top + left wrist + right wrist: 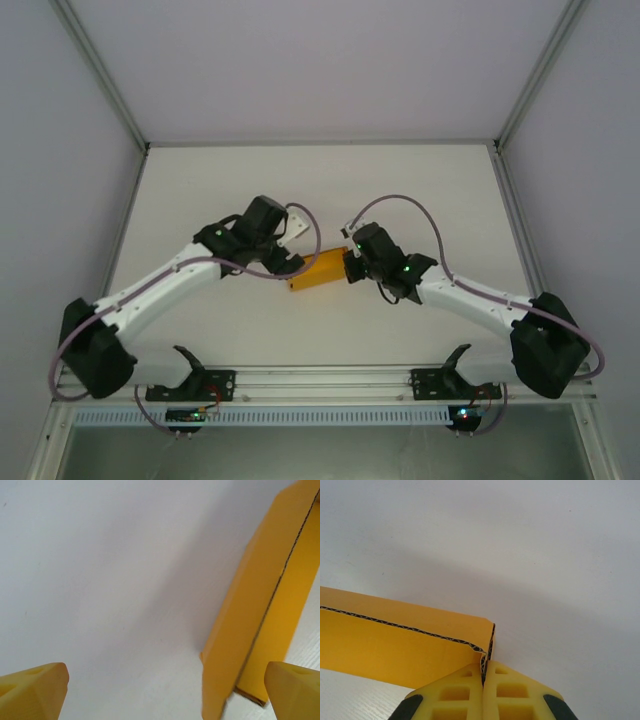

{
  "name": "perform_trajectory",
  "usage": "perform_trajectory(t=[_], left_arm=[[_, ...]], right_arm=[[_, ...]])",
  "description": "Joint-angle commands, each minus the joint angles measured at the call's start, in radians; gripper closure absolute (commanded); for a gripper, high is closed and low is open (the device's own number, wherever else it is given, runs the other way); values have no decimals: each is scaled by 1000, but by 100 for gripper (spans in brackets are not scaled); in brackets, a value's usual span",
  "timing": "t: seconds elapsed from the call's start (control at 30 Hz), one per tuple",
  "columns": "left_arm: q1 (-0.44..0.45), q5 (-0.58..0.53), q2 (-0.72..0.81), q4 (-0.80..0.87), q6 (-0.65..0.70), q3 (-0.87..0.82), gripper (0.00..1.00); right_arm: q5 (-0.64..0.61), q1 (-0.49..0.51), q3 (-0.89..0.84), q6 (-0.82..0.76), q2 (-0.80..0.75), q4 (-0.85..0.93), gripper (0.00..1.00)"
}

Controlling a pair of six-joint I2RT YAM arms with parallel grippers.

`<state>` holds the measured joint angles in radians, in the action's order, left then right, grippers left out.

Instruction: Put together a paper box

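Note:
The paper box (318,270) is an orange-yellow folded card held up above the white table between the two arms. My right gripper (352,268) is shut on its right end. In the right wrist view the yellow fingers (455,695) pinch the card's corrugated edge, and the paper box (390,640) runs off to the left. My left gripper (290,262) stands open at the box's left end. In the left wrist view its fingertips (35,687) stand wide apart, with the paper box (260,610) on edge just inside the right fingertip and bare table between them.
The white table (320,180) is walled by grey panels and aluminium posts. A small white part is fixed to the left gripper. A rail with two brackets (320,385) runs along the near edge.

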<state>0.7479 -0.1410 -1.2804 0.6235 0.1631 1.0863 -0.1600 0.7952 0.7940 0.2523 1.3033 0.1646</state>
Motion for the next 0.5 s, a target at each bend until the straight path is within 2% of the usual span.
perform_trajectory(t=[0.0,0.07,0.23,0.47], left_arm=[[2,-44,67,6,-214,-45,0],[2,-33,84,16,-271,-63,8],[3,-26,84,24,-344,-97,26],[4,-30,52,-13,-324,-102,36]], right_arm=[[-131,40,56,81,33,119,100],[-198,61,82,128,46,160,100],[-244,77,140,203,91,219,100],[-228,94,178,206,132,254,100]])
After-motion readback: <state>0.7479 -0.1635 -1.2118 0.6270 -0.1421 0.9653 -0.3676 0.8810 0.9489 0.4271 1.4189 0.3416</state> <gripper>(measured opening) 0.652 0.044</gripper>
